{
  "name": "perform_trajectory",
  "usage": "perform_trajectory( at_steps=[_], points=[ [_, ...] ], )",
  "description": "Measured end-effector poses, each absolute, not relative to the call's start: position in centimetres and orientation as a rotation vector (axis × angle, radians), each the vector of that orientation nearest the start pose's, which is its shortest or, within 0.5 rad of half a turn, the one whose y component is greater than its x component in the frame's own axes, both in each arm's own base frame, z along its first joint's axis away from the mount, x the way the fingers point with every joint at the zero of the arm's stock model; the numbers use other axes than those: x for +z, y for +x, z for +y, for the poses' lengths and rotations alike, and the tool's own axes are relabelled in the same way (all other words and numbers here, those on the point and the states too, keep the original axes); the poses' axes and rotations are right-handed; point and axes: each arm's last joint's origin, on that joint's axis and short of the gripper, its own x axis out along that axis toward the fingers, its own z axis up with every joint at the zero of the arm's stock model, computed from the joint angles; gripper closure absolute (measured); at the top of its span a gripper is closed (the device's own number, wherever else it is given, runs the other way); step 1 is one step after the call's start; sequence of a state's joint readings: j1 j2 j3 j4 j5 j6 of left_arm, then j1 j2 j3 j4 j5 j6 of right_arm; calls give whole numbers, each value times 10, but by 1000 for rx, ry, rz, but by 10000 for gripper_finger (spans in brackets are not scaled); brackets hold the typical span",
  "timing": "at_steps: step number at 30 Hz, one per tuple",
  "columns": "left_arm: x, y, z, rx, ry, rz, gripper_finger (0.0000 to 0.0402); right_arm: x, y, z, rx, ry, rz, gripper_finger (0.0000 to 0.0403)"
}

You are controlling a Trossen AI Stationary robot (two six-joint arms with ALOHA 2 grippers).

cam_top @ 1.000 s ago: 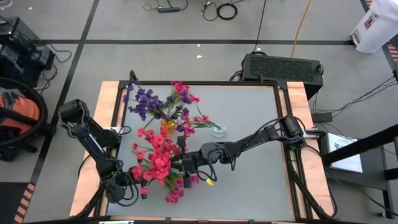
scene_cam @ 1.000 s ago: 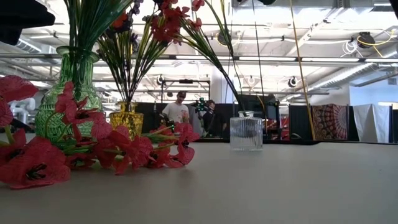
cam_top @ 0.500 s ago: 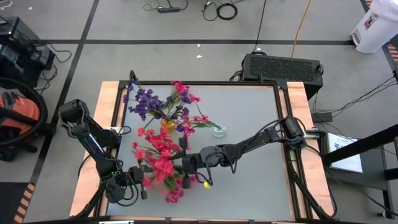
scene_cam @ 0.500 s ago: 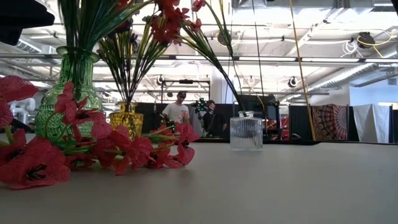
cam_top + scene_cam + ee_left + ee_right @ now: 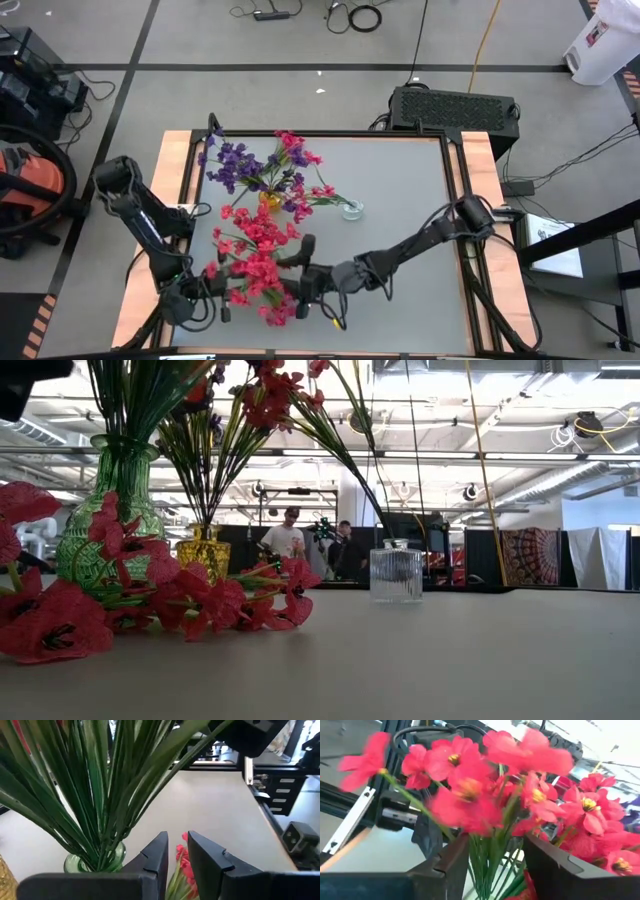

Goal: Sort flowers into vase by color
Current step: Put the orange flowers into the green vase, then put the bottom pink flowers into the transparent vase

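My right gripper [image 5: 492, 865] sat low among the red sprigs, fingers apart with the green stems [image 5: 490, 862] of the red bunch running up between them, not pinched as far as I could tell. From overhead the right gripper [image 5: 305, 281] was at the near-left part of the table [image 5: 400, 220], right against the red flowers [image 5: 255, 262].

Just beyond those stems, across the bunch, was my left gripper [image 5: 212, 292], also pressed up to the red blooms. In its own view the left gripper [image 5: 176, 856] had fingers a little apart, with a red blossom [image 5: 183, 861] seen through the gap. I couldn't tell if it gripped anything. The green vase [image 5: 95, 862] with its stems stood just ahead of it.

Farther from the right claw, toward the table's far-left, stood the yellow vase [image 5: 203, 552] holding purple flowers [image 5: 232, 160] mixed with some red. The small clear glass vase [image 5: 396, 572] was to its right, with one red sprig [image 5: 322, 190] leaning into it. Loose red sprigs [image 5: 215, 602] lay on the table by the green vase [image 5: 105, 525]. People [image 5: 290, 535] stood in the room behind.

Risks as I judged them:
- fingers open around stems, so bunch could splay or tip
- both claws crowd the same bunch, collision or snagged blooms likely
- pulling back could drag a stem and rock the green vase
- red in the yellow vase still mis-sorted
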State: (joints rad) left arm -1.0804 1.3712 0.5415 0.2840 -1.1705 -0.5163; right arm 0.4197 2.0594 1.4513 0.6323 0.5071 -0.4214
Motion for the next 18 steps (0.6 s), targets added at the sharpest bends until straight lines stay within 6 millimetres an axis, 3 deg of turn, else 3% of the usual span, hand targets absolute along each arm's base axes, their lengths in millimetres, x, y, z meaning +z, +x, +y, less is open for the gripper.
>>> perform_trajectory(
  at_steps=[9,18],
  points=[
    [184,127,-210,73,7,209,320,245,421,208,-201,-459,52,218],
    [180,122,-217,-135,-2,315,320,243,403,237,-206,-476,73,218]
  ],
)
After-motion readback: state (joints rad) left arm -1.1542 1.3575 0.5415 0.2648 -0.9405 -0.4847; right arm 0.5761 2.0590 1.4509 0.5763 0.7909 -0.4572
